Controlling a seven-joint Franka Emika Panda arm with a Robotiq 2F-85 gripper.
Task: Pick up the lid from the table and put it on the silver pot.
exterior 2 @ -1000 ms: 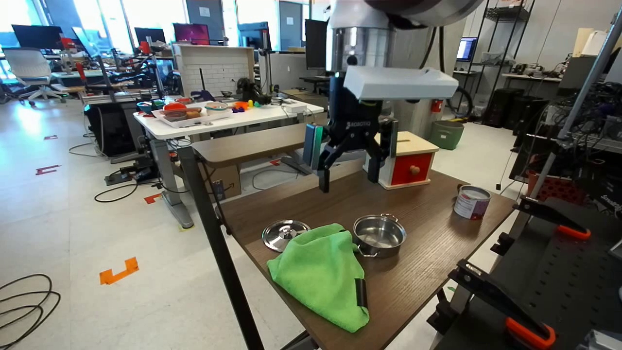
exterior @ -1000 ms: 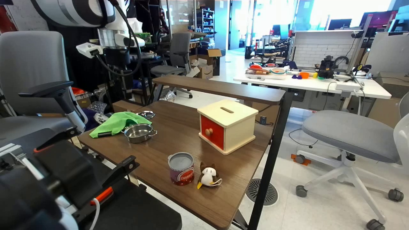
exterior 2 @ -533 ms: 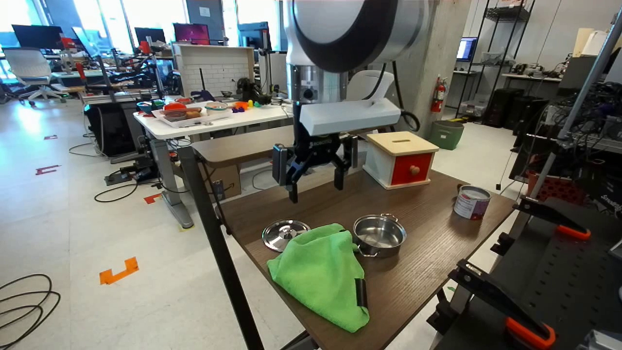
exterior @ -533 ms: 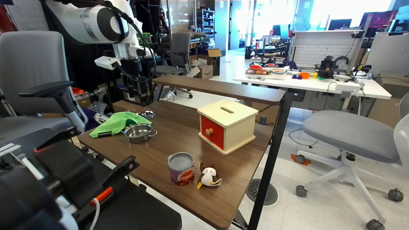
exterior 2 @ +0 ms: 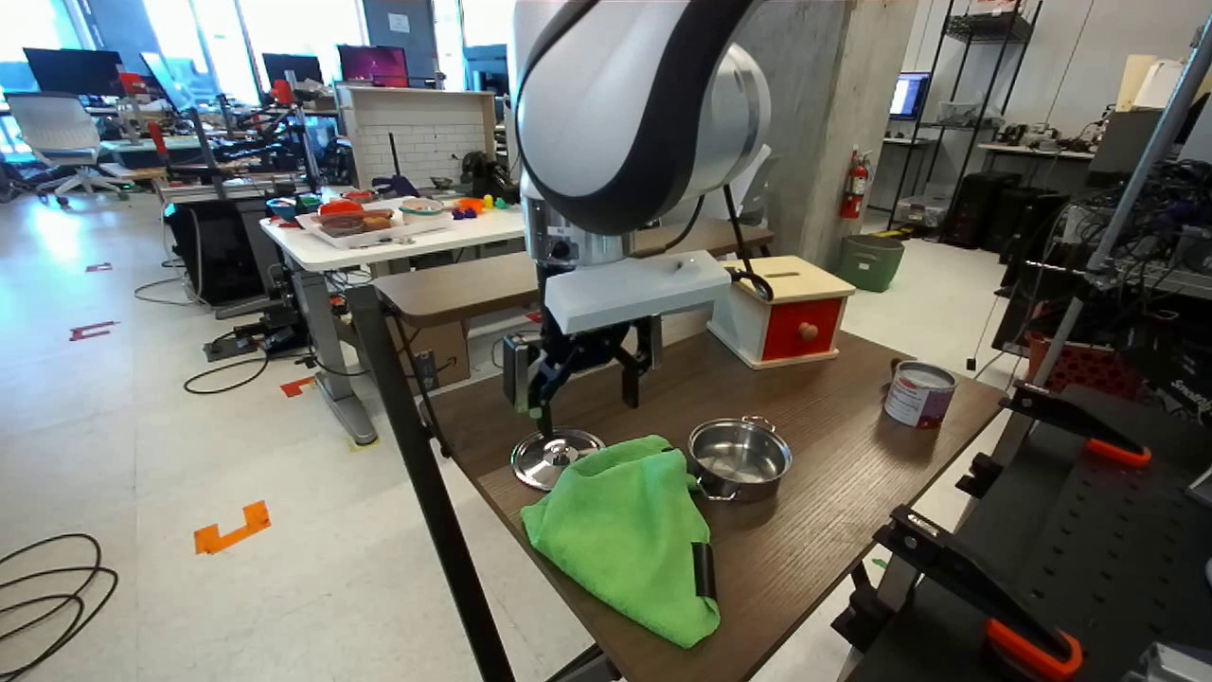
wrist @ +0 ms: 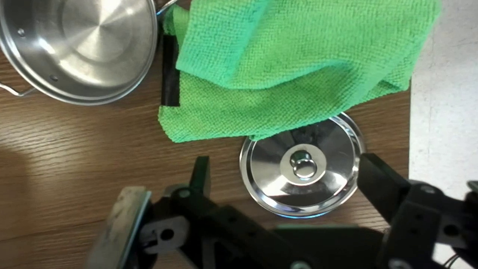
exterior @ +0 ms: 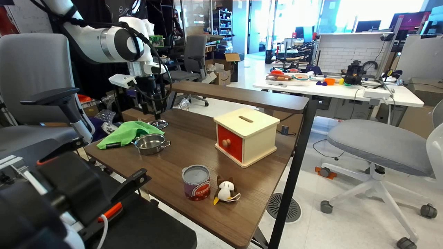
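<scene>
Gripper (wrist: pixel 284 167), wrist view: fingers (wrist: pixel 379 183) wide apart, nothing held, over the lid (wrist: pixel 302 182).
Lid: flat on the surface (wrist: pixel 104 149), near its edge. Edge-side finger lines up with the rim; lowering off-target could tip the lid or shove it off.
Knob (wrist: pixel 304 168): between the fingers but looks off-centre. Small, round, shiny; a shallow or lopsided pinch probably slips or lets the lid tilt.
Towel (wrist: pixel 291 67): hides part of the lid rim; can't tell if it lies on it. If it does, lifting may drag it along.
Pot (wrist: pixel 98 56): cut off by the frame. One handle runs up to the towel, so a dragged towel could nudge the pot.
Fingertip (exterior 2: pixel 544 424), in an exterior view: overlaps the lid's far rim from this angle; touch or gap can't be read.
Carry path: towel lies partly between lid and pot; too little lift and the lid may brush it. Towel also hides the lid's near side.
Lid (exterior: pixel 160 125), in an exterior view: bright sliver, partly behind the towel; knob too small to make out.
Gripper spread: dark on dark here, can't judge.
Pot rim: whole, uncovered; a tilted lid would likely seat skewed.
</scene>
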